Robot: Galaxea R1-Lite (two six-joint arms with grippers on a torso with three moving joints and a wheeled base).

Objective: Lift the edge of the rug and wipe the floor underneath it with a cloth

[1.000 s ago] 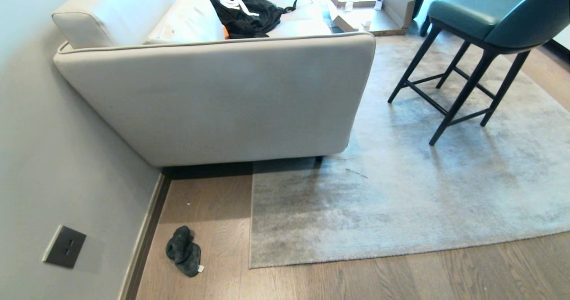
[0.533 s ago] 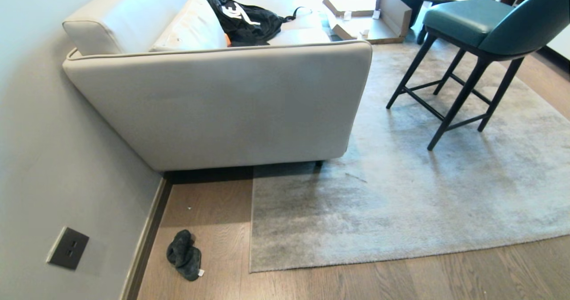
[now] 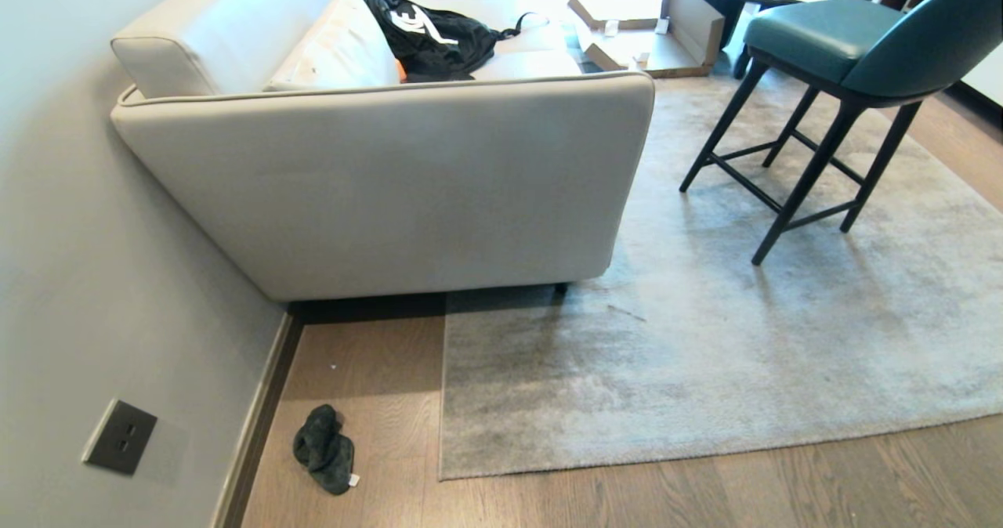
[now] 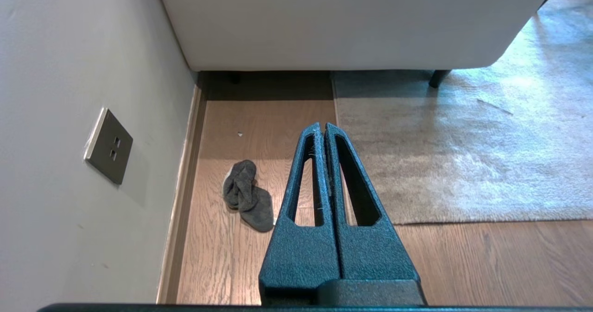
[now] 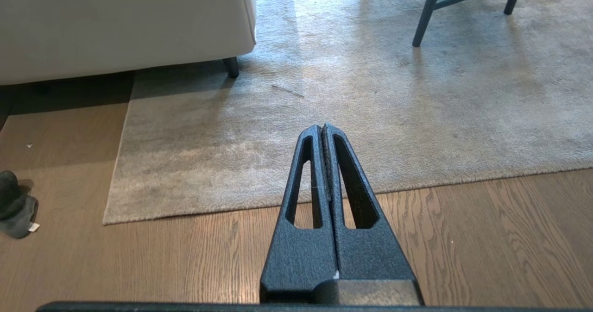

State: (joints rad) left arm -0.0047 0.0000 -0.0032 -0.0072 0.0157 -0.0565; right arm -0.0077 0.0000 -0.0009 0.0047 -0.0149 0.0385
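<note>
rug edge (image 3: 627, 459) lies flat on the floor (image 3: 705, 497), its near corner (image 3: 441, 477) pointing toward the wall, its far side running under a pale sofa (image 3: 392, 191) whose weight probably pins that end. cloth (image 3: 324, 449), a small dark crumpled rag with a white tag, sits on bare floor between the skirting strip (image 3: 255, 426) and the rug corner, near the corner but not touching it, seemingly left there ready for pickup. left gripper (image 4: 323, 129) hangs above the floor beside the cloth, fingers pressed together and empty. right gripper (image 5: 322, 129) hangs over the rug's near border, likewise closed and empty. neither arm shows in the head view. nothing is lifted yet; wiping has not begun.
</note>
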